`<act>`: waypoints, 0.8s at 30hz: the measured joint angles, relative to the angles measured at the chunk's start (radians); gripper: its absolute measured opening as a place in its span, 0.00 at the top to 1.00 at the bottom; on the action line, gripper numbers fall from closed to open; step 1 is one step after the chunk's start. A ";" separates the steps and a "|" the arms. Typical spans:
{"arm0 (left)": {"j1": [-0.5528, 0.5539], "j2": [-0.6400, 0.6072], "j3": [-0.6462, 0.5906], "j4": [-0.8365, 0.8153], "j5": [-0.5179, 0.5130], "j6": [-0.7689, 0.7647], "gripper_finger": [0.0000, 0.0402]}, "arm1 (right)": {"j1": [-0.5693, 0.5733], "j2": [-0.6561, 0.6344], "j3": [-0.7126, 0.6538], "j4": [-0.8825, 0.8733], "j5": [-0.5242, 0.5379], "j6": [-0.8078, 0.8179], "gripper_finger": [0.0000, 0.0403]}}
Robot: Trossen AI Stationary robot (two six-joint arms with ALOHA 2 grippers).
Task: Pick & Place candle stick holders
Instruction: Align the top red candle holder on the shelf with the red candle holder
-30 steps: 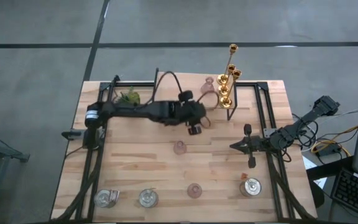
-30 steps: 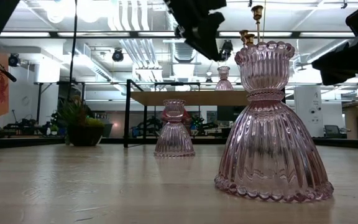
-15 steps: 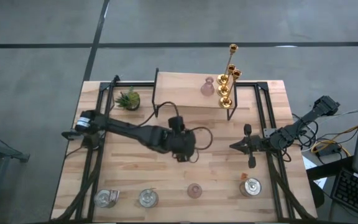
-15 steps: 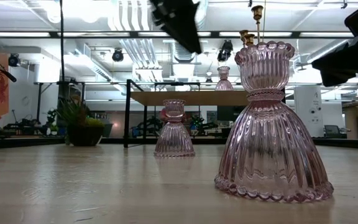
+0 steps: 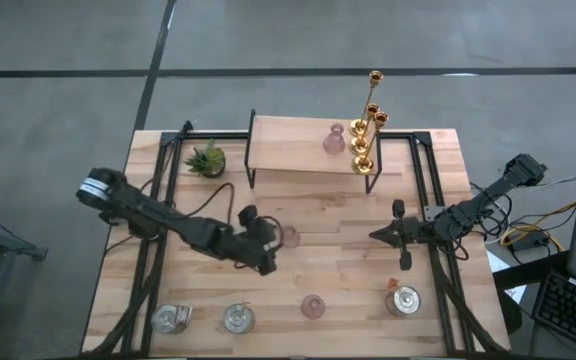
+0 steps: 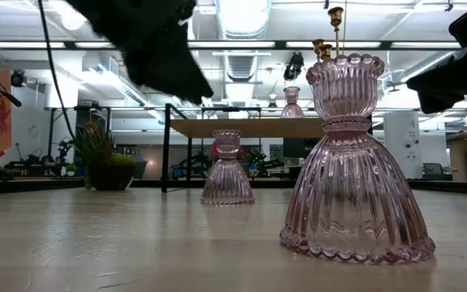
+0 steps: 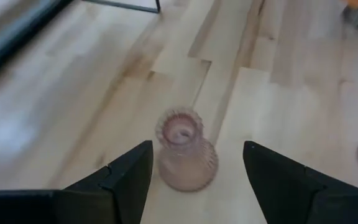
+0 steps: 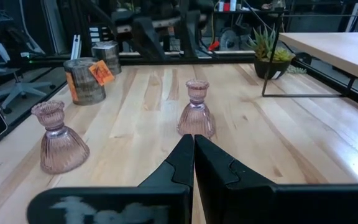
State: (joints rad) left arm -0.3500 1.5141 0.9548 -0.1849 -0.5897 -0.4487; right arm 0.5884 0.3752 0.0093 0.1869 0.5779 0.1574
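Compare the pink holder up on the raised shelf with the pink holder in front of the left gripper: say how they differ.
The shelf pink holder stands on the raised shelf beside the gold holders; the mid-table pink holder stands alone on the tabletop. The left gripper is open with its fingers above and short of the mid-table one; no gripper is near the shelf one. Both are upright, ribbed, translucent pink glass.

I find no words or numbers I can read; the orange tag on the squat silvery glass cup (image 8: 88,79) is too small to make out.
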 joint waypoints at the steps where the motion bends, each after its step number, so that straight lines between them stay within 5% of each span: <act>1: 0.000 -0.012 -0.037 0.049 0.009 -0.019 0.37 | 0.000 0.000 0.000 0.003 0.001 0.000 0.98; 8: 0.000 -0.006 -0.191 0.244 0.016 -0.052 0.37 | 0.000 0.000 0.000 0.010 0.002 -0.003 0.98; 24: 0.024 0.078 -0.185 0.284 -0.006 -0.091 0.37 | 0.000 0.000 0.000 0.009 0.007 0.000 0.98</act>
State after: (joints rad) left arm -0.3256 1.5919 0.7696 0.0993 -0.5952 -0.5400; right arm 0.5884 0.3748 0.0093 0.1954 0.5850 0.1574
